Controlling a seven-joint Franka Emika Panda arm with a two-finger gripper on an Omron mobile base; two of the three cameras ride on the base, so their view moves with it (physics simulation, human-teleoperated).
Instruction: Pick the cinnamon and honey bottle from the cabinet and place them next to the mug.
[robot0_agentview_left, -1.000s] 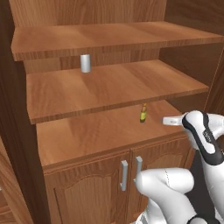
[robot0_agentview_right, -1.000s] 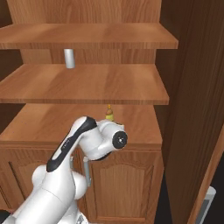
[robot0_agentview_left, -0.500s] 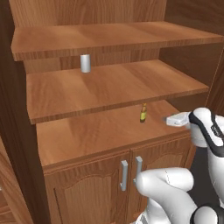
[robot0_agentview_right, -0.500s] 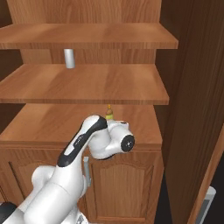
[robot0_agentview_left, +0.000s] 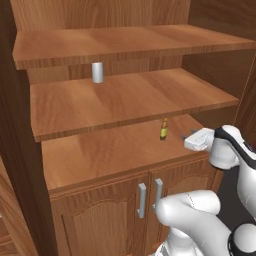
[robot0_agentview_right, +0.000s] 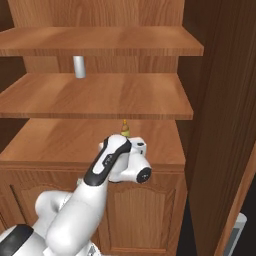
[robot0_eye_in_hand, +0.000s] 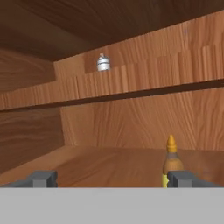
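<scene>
So the claw (robot0_eye_in_hand: 111, 178) was spread wide with nothing between its tips, sitting at the front right edge of the lowest open shelf of the cabinet (robot0_agentview_left: 120, 150). In the hand view both dark fingertips (robot0_eye_in_hand: 43, 178) stood far apart at the bottom, and the honey bottle (robot0_eye_in_hand: 171, 161) was upright just past the right-hand tip, further back on the shelf, not touching either one. In the left base view the same honey bottle (robot0_agentview_left: 163, 129) stood a bit to the left of the claw (robot0_agentview_left: 192, 140) and deeper in, on the bottom shelf board. From the right base view its top (robot0_agentview_right: 125, 129) poked up right behind the wrist. One shelf up from the claw, off to the left and toward the back, there was a plain grey cylinder (robot0_agentview_left: 97, 72), also seen as (robot0_agentview_right: 79, 66) and (robot0_eye_in_hand: 103, 63). The top shelf board (robot0_agentview_left: 125, 42) was above that. Below the claw were the lower double doors with silver bar handles (robot0_agentview_left: 142, 200), both shut.
</scene>
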